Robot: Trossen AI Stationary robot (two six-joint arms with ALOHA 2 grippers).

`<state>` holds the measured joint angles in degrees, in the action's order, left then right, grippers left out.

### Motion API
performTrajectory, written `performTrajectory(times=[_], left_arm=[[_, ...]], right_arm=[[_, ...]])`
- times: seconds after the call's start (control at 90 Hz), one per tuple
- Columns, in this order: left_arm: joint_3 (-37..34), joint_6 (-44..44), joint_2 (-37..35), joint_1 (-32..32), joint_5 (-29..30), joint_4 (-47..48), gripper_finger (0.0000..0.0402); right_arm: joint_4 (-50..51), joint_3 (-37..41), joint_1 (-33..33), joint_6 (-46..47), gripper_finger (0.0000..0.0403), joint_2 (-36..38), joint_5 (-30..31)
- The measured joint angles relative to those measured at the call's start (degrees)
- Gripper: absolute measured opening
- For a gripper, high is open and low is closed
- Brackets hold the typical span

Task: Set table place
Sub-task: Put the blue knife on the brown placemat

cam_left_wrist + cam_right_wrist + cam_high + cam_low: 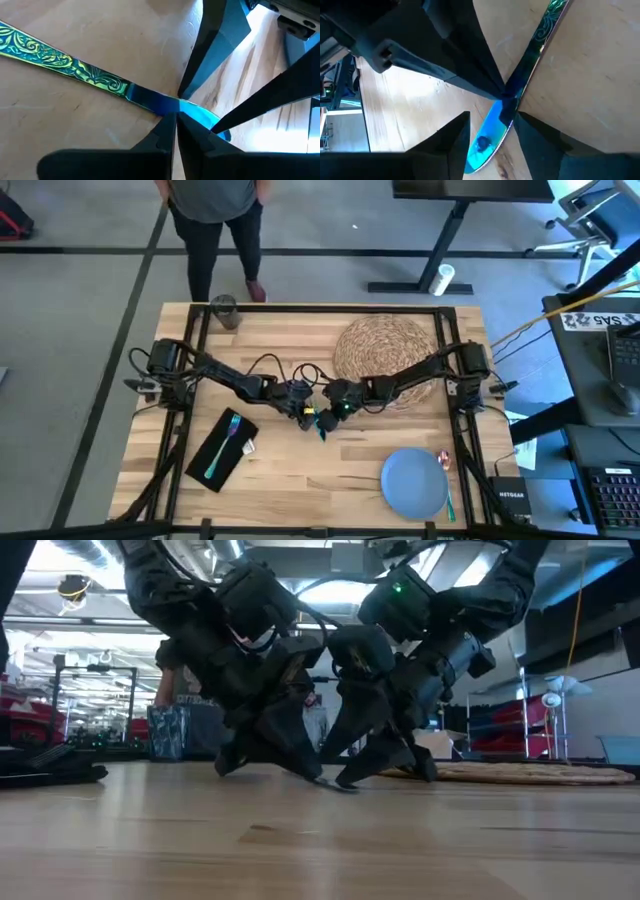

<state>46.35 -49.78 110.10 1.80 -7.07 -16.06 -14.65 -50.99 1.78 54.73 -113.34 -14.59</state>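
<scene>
Knife: I see it flat on the counter, mid-counter, between both arms.
Left end effector: clenched on the knife's neck.
Right end effector: I read it released, fingers straddling the blade.
Placemat: behind.
Plate: near front right.
Napkin: front left, fork on it.

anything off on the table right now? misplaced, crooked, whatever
Yes. The round blue plate sits at the near right table edge, apart from the round woven straw placemat. The black rectangular napkin lies askew, a teal fork on it. Both grippers, left and right, meet over one iridescent green-blue utensil mid-table.
</scene>
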Motion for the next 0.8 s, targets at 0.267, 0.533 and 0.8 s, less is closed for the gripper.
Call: performTrajectory(times=[0.267,0.533,0.8], left_arm=[[0.0,0.5,0.3,0.0,0.0,0.6,0.0],[0.0,0.5,0.7,0.5,0.5,0.6,0.0],[0.3,0.5,1.3,0.3,0.5,1.6,0.0]], right_arm=[[0.3,0.0,0.0,-0.2,0.0149,0.0,0.0],[0.8,-0.1,0.0,-0.4,0.0149,0.0,-0.1],[1.0,-0.1,0.0,-0.3,0.0149,0.0,-0.1]])
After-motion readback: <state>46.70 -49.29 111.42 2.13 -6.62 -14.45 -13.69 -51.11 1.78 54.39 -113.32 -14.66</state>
